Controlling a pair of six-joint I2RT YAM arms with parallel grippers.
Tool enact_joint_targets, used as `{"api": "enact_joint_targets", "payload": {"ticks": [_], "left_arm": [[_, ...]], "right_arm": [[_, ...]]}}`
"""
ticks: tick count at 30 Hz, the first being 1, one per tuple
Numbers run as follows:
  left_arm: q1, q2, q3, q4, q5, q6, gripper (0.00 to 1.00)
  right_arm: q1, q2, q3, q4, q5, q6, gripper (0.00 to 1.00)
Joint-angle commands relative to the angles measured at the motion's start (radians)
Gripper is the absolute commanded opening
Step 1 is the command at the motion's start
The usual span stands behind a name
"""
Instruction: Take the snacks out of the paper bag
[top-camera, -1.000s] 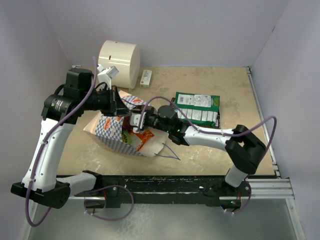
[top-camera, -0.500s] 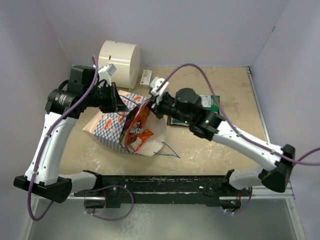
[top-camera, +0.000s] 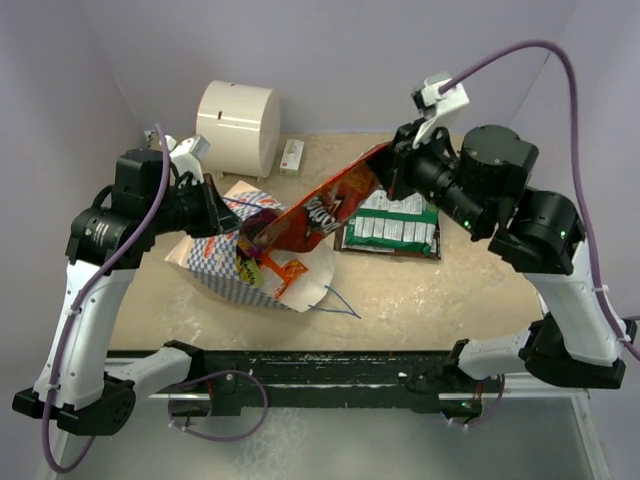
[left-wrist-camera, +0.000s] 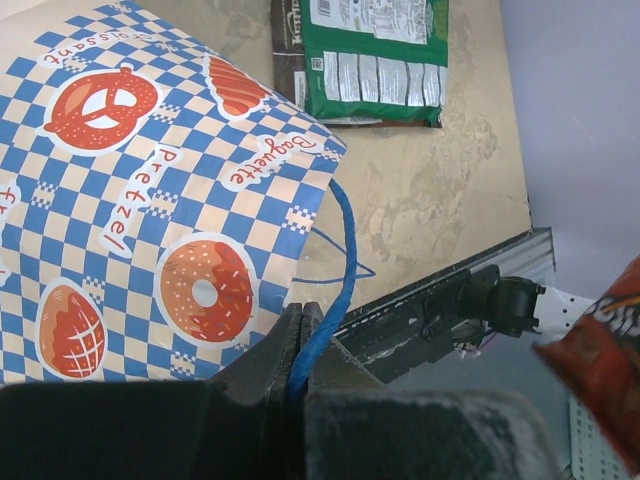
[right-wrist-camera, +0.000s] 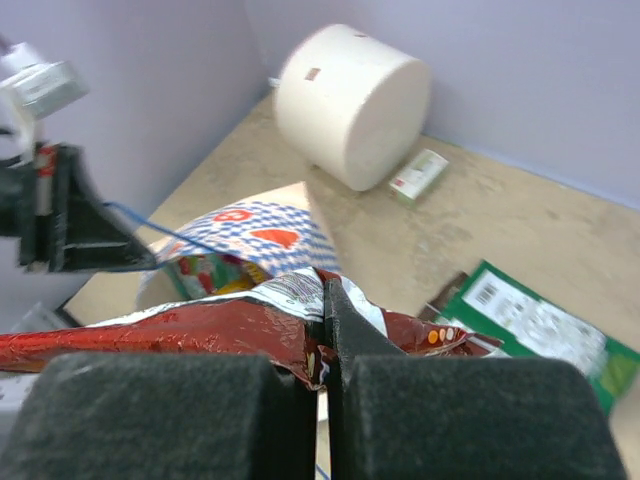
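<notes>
The right jaws clamp the red-orange packet (top-camera: 325, 210), which slants from them down toward 8 o'clock to the paper bag (top-camera: 215, 265), whose cord (left-wrist-camera: 345, 250) the left jaws pinch.

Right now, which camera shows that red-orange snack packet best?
The top external view: nearly all of the red-orange packet shows, slanting from the paper bag up to the right end effector. The right wrist view shows only its crumpled edge, pinched shut; the left wrist view catches just one corner.
</notes>
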Motion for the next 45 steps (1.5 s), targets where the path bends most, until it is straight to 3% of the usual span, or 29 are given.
{"api": "enact_joint_targets", "payload": {"ticks": [1,10,16,20,30,40,45], "left_arm": [[-0.004,-0.053,-0.034,0.055,-0.057,-0.026,0.0],[-0.004,-0.067,-0.053,0.076,-0.065,0.002,0.0],[-0.003,-0.067,-0.049,0.088,-0.043,0.034,0.0],[-0.003,-0.064,-0.039,0.089,-0.028,0.061,0.0],[-0.004,-0.059,-0.047,0.122,0.03,0.082,0.0],[-0.003,-0.051,-0.042,0.132,0.025,0.097,0.0],[-0.003,-0.039,-0.026,0.129,0.019,0.108,0.0]], "right_arm": [[-0.073,0.105,0.192,-0.335,0.225,0.107,0.0],[-0.273,0.197,0.324,-0.459,0.109,0.207,0.0],[-0.394,0.229,0.223,-0.462,-0.033,0.216,0.0],[-0.435,0.31,0.25,-0.497,-0.147,0.223,0.0],[-0.579,0.414,0.113,-0.387,-0.492,0.133,0.0],[-0.755,0.494,-0.073,-0.378,-0.812,-0.109,0.0],[-0.747,0.494,-0.061,-0.342,-1.028,-0.143,0.0]]}}
